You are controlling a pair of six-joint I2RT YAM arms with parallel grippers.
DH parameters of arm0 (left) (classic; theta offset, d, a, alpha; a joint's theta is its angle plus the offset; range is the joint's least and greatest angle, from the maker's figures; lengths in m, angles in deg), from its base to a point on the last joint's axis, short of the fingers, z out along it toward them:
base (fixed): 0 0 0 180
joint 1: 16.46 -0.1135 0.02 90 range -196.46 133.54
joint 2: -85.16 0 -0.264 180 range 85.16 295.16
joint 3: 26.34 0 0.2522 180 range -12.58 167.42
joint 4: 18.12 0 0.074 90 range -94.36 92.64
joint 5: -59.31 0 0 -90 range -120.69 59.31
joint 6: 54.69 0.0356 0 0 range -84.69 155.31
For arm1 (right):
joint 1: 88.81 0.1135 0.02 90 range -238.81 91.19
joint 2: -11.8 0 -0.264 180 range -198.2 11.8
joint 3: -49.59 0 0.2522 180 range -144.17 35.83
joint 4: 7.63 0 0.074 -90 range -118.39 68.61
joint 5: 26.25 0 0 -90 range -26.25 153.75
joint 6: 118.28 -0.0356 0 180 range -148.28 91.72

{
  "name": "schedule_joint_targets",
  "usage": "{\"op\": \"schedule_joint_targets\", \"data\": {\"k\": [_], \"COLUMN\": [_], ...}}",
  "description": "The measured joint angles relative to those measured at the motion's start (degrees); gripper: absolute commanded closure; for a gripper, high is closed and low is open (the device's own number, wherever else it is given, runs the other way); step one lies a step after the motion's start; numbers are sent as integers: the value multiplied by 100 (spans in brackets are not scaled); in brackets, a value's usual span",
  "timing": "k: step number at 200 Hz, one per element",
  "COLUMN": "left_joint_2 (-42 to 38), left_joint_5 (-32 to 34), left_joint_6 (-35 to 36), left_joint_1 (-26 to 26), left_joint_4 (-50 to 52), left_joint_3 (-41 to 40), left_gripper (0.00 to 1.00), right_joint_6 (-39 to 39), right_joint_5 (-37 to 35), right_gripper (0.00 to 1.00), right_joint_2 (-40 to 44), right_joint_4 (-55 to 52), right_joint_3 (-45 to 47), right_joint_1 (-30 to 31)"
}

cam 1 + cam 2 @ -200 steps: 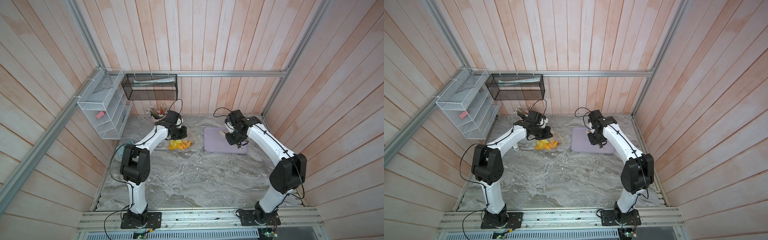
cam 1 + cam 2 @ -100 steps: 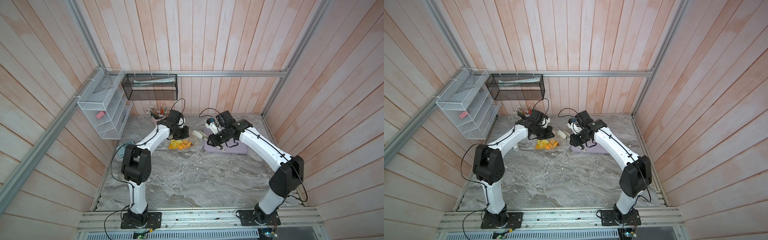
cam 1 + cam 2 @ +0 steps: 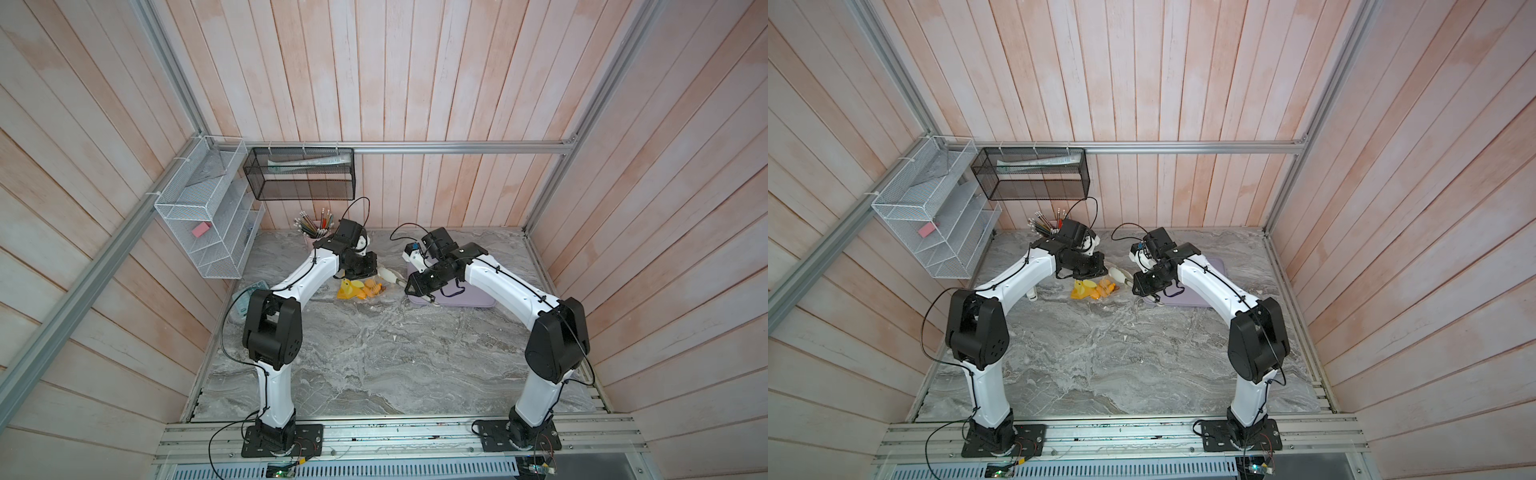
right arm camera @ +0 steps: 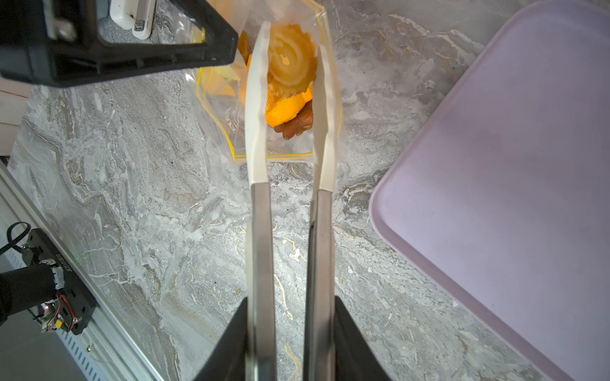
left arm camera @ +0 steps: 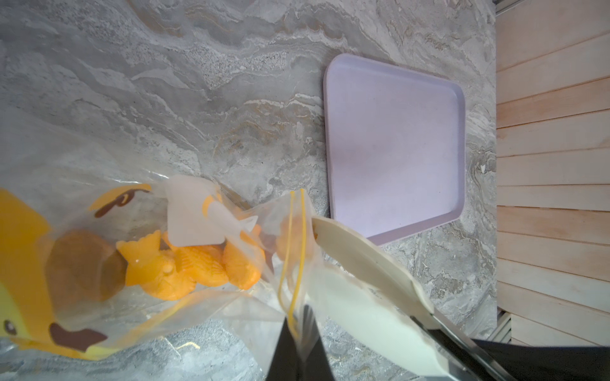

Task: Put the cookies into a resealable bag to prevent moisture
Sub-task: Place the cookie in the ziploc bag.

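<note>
Cookies (image 5: 185, 273) partly behind lbl (image 5: 194, 214) on bag (image 5: 211, 306)

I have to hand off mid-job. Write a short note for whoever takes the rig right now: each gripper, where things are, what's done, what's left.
Left gripper: shut on the resealable bag, pinching its edge at the mouth.
Right gripper: shut on the tongs; their white tips reach into the bag mouth with a pale swirl cookie between them.
Things: the other cookies lie inside the bag; the lilac tray beside it shows none.
Done: every cookie in view is at or inside the bag.
Left: let the swirl cookie go, draw the tongs out, zip the bag shut.
</note>
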Motion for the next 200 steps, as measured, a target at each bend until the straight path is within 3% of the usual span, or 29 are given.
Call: {"op": "schedule_joint_targets", "data": {"k": [71,113,164,180,200], "left_joint_2": [2,0,0,0,0], "left_joint_5": [0,-17,-24,-22,-22], "left_joint_6": [-7,2,87,90,87], "left_joint_1": [2,4,13,9,0], "left_joint_4": [0,7,87,94,90], "left_joint_3": [22,22,22,22,22], "left_gripper": [100,100,100,100,100], "right_joint_6": [-146,-186,-190,-192,-181], "right_joint_5": [24,79,101,151,313], "right_gripper": [64,64,48,49,57], "right_joint_2": [474,343,-302,-267,-98], "right_joint_4": [94,164,337,409,577], "right_joint_3": [876,710,59,129,433], "right_joint_1": [83,98,96,72,2]}}
